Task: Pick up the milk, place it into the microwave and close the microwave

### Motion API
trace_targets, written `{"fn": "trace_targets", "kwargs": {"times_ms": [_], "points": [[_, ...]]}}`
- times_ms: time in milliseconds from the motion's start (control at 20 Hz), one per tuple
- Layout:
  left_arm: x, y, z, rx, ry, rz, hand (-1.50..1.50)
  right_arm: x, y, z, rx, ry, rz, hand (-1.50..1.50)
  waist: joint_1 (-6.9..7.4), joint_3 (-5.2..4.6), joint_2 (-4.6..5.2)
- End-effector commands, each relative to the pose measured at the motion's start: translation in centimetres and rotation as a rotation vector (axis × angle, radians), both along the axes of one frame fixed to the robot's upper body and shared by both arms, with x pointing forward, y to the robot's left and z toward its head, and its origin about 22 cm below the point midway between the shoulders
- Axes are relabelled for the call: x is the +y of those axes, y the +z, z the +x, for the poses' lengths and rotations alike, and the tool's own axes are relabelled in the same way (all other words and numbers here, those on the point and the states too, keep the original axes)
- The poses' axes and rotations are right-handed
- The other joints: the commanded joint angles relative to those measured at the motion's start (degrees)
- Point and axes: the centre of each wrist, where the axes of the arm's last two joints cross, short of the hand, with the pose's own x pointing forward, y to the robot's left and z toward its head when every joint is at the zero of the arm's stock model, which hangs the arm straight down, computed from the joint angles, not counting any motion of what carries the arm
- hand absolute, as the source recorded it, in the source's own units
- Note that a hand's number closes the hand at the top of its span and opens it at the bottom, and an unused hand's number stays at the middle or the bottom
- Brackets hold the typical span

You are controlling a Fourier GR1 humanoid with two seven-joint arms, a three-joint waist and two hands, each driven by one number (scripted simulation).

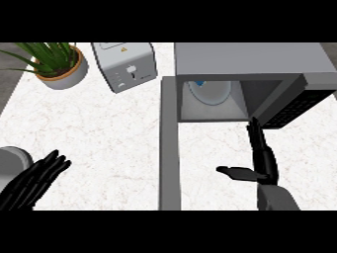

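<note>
The grey microwave (251,59) stands at the back right with its door (169,148) swung wide open toward me, edge-on. Inside its cavity sits the milk (209,91), only a blue bit of it showing at the back, above the round glass turntable. My right hand (262,160) is open in front of the cavity, fingers straight and pointing at the opening, thumb out to the left; it holds nothing. At the lower left my left hand (34,180) rests open with its fingers spread.
A white toaster (125,65) stands at the back, left of the microwave. A potted green plant (56,63) is at the back left corner. The white marble counter (91,133) spreads between them and my hands.
</note>
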Motion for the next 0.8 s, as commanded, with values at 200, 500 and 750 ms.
{"fn": "trace_targets", "kwargs": {"times_ms": [200, 500, 750], "points": [[-2.7, -1.1, 2.1, -0.023, -0.099, 0.072, 1.50, -2.9, -0.5, -8.4, -0.050, 0.037, 0.080, -1.50, -0.17, 0.00, 0.09], [-3.5, -3.1, 4.3, 0.004, -0.186, 0.082, 1.50, -4.6, 0.8, -11.9, -0.090, 0.018, 0.096, -1.50, 0.52, 0.05, 0.33], [-6.0, -1.8, 7.1, 0.016, -0.314, 0.167, 1.50, -5.8, 0.4, -13.2, -0.078, -0.002, 0.100, -1.50, 0.53, 0.10, 0.43]]}}
